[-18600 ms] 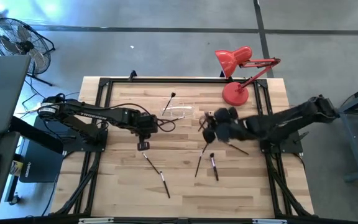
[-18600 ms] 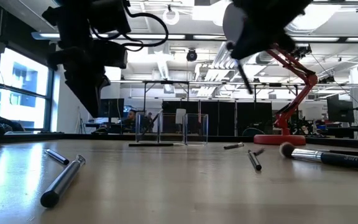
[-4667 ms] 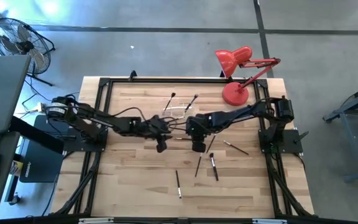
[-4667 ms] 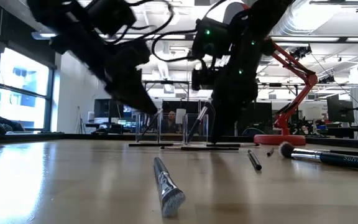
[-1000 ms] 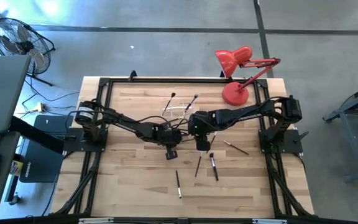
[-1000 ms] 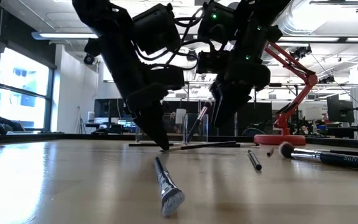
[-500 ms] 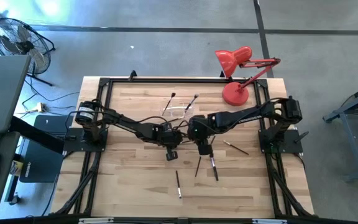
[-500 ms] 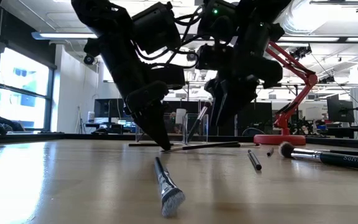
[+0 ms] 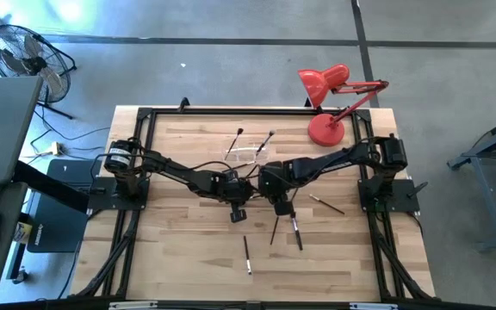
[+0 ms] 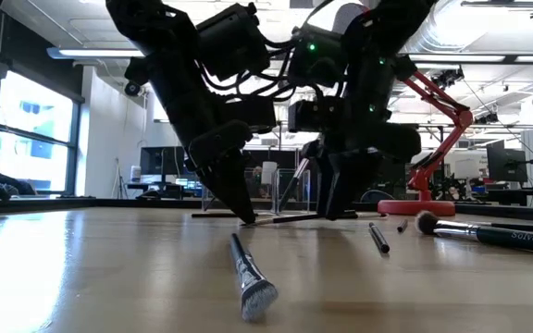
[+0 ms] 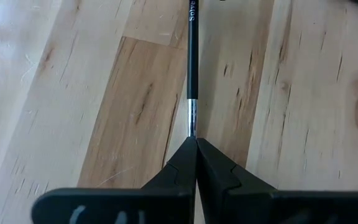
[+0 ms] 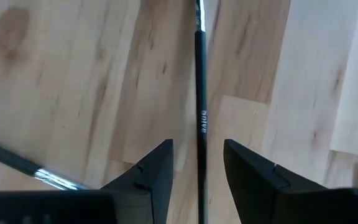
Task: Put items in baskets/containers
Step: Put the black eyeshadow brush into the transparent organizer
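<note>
A thin dark-handled brush (image 10: 294,217) lies flat on the wooden table near its middle. My left gripper (image 9: 238,212) is shut at the brush's silvery ferrule end. My right gripper (image 12: 199,155) stands open with its tips down at the table (image 10: 338,215), one finger on each side of the dark handle (image 12: 200,93) without touching it. The clear holder (image 9: 246,155) stands behind them toward the far edge, with two brushes (image 9: 235,138) (image 9: 267,139) leaning out of it. My left gripper meets the brush at its ferrule end (image 11: 191,121), which runs into the seam of the shut fingertips (image 11: 182,158). Whether the tip is pinched or only pressed I cannot tell. The fingers slant down from the table's left, in line with the brush. The brush lies on the table.
Loose brushes lie nearer the front edge (image 9: 247,255) (image 9: 275,231) (image 9: 297,232), and one lies to the right (image 9: 325,204). A red desk lamp (image 9: 325,129) stands at the far right corner. Another brush (image 12: 17,163) lies close beside my right gripper.
My right gripper has moved a little toward the near edge and come down to the table, so its fingers now stand on either side of the brush's handle. The brush is no longer where it was.
</note>
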Controlling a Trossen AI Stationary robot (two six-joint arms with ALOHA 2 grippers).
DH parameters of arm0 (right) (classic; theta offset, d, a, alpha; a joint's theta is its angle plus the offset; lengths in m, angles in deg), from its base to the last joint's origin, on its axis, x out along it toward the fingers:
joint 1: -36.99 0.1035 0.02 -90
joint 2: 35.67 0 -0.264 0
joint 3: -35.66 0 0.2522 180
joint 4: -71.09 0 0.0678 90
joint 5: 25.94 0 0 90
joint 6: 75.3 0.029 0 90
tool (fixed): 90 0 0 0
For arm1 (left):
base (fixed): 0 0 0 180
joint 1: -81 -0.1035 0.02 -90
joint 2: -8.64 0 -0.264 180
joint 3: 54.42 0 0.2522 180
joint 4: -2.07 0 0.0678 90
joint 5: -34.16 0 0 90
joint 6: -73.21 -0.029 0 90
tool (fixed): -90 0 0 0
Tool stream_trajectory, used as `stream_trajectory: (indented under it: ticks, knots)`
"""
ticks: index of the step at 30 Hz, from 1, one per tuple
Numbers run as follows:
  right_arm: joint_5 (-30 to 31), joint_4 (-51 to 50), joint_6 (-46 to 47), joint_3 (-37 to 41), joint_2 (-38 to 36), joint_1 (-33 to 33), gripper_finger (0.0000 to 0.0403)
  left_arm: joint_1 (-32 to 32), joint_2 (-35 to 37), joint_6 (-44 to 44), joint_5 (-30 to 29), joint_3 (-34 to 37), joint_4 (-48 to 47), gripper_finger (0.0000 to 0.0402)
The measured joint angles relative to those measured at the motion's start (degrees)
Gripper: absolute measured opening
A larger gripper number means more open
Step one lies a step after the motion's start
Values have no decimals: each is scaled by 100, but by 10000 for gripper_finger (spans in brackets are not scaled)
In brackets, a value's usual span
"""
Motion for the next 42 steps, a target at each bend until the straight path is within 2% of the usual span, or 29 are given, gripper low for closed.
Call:
stream_trajectory:
  ticks: [16,30,38,42]
  knots:
    - [-122,-486,343,0,0,-37,11,0,0,-15,-6,0,9,0]
    - [-356,-506,501,9,0,-37,12,0,0,-6,3,0,50,6]
    - [-533,-468,854,11,4,-35,9,0,15,55,53,0,8,68]
    - [-683,-469,1230,11,7,-31,9,-2,250,-261,67,20,-406,94]
